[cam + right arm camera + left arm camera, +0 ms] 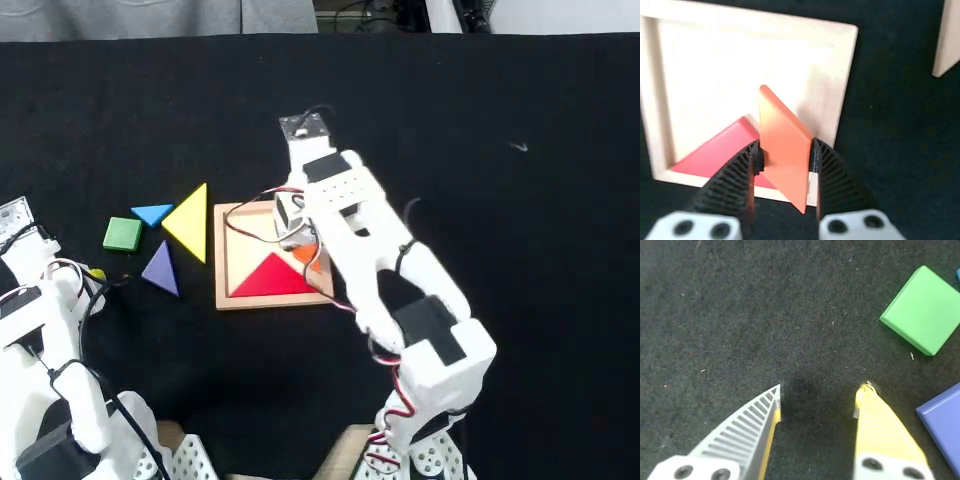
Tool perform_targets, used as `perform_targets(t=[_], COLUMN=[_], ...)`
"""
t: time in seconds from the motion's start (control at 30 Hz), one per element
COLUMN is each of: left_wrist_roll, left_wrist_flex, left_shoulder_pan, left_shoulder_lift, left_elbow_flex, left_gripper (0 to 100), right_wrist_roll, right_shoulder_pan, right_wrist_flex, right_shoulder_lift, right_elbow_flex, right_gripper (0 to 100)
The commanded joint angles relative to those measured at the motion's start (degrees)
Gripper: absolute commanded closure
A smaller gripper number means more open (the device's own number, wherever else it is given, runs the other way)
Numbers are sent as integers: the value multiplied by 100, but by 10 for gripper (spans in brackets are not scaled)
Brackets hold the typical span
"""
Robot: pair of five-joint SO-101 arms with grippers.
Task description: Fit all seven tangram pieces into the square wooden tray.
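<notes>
Right pincer: the right gripper (pixel 785 146) is clenched on the orange piece (pixel 781 125), which stands tilted on edge between the fingers.
Orange piece: it hangs over the tray (pixel 846 60), at the rim by a corner, just beside the red triangle (pixel 715 150).
Left pincer: the left gripper (pixel 821 389) is released, its fingers apart over the bare black cloth (pixel 500 250) with nothing between them.
Risk, landing: let go at this tilt, the orange piece probably comes down leaning on the red triangle or propped on the rim, not flat.
Risk, nudging: pressing it down at the corner could shove the red triangle out of its seat.
Risk, slipping: the grip spans little of the piece, so it may twist between the fingers.
Count, tray: one.
Count, pieces inside the tray: one, the red triangle.
Count, pieces held: one.
Count, pieces on the cloth: five, namely the yellow triangle (pixel 190 222), the blue triangle (pixel 152 213), the green square (pixel 922 310), the purple triangle (pixel 945 415) and a plain wood-coloured piece.
Count, pieces in all: seven counted.
Count, arms: two.
</notes>
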Motion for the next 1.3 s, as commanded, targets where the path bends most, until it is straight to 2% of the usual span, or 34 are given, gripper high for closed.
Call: perform_targets(t=[0.0, 0.7, 0.93, 1.27], left_wrist_roll=[-35, -35, -35, -35], left_wrist_flex=[-132, -132, -132, -132], left_shoulder_pan=[57, 57, 57, 57], left_shoulder_lift=[-141, -141, -141, -141], left_elbow_flex=[-13, -13, -13, -13], left_gripper=[759, 759, 759, 759], right_wrist_roll=[-105, -79, -70, -70], right_shoulder_pan=[-149, -123, -123, -158], right_wrist_flex=[-123, -554, -316, -149], right_shoulder_lift=[-31, -31, -31, -31], right_elbow_flex=[-321, 163, 163, 136], right_gripper=[987, 985, 861, 856])
